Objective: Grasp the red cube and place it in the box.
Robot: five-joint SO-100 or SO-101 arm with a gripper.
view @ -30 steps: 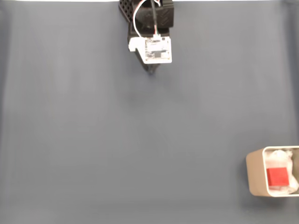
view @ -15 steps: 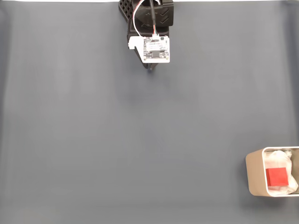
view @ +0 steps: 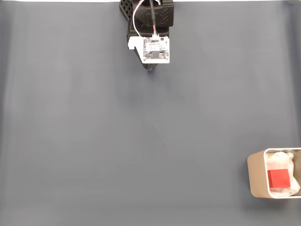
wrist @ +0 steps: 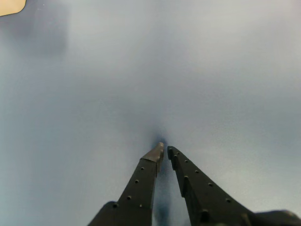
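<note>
Grey-blue counter point(view: 94, 141) all around. Jaws point(wrist: 164, 149) nearly together, empty, at the far edge. Red cube point(view: 279, 178) lying inside the box point(view: 257, 175), fixed view's lower right.

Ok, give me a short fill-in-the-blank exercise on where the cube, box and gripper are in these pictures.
1. In the fixed view the red cube lies ____ the box.
2. The box sits at the lower ____ corner of the fixed view.
3. In the wrist view the gripper has its fingertips nearly together and holds ____.
4. The cube rests on ____ lining material.

Missing words: inside; right; nothing; white
</note>
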